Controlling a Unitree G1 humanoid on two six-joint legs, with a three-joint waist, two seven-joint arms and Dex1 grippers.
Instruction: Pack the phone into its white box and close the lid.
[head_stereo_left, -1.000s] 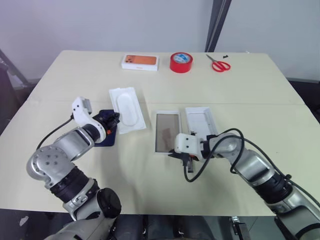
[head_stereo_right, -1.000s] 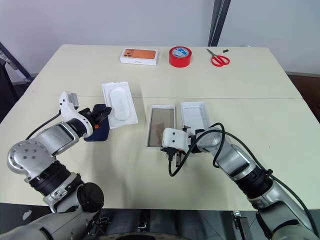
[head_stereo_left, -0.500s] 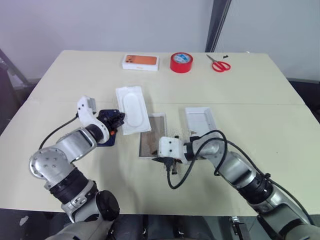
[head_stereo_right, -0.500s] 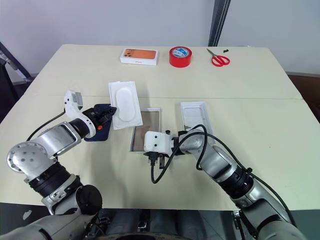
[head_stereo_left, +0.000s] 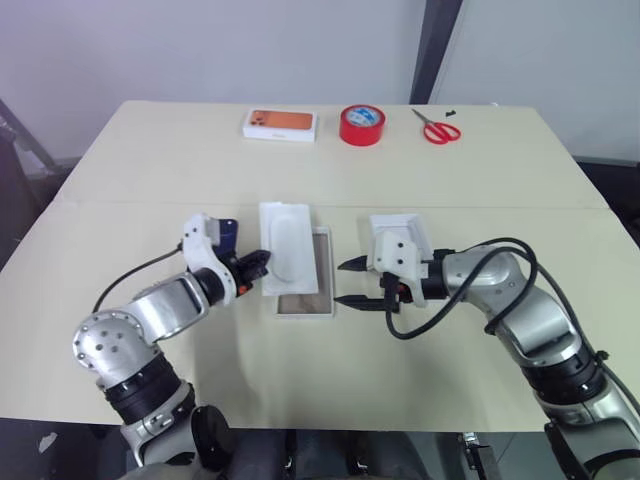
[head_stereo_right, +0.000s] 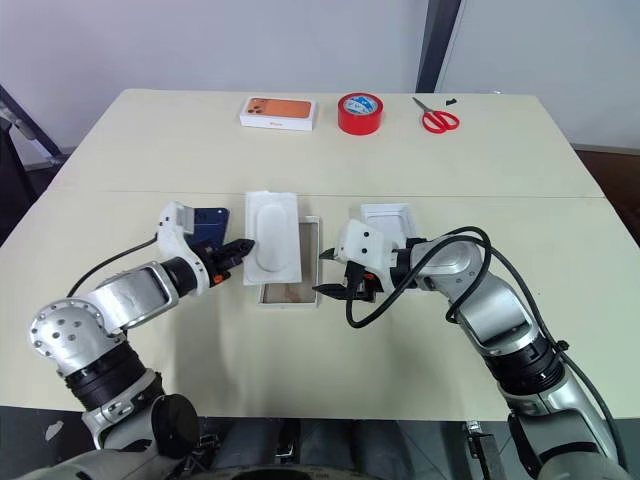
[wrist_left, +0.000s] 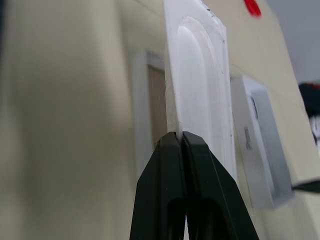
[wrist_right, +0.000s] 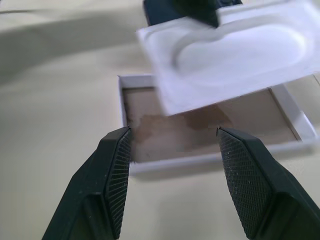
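Observation:
The white box (head_stereo_left: 322, 272), a shallow tray with a brownish floor, lies at the table's middle. My left gripper (head_stereo_left: 257, 263) is shut on the edge of a thin white insert (head_stereo_left: 289, 245) with an oval recess and holds it tilted over the box's left part. The wrist view shows the fingertips (wrist_left: 177, 139) pinched on that edge. The dark blue phone (head_stereo_left: 226, 235) lies behind my left hand, partly hidden. My right gripper (head_stereo_left: 350, 283) is open just right of the box, pointing at it, with nothing between its fingers (wrist_right: 118, 160). The lid (head_stereo_left: 402, 227) lies behind it.
At the far edge of the table are a closed white box with an orange phone picture (head_stereo_left: 281, 124), a red tape roll (head_stereo_left: 362, 124) and red scissors (head_stereo_left: 437, 129). A black cable loops from my right wrist (head_stereo_left: 420, 320).
The right gripper slid the white box leftward, then let go, opened and rose. The left gripper carried the insert to the right, and it now hangs over the box.

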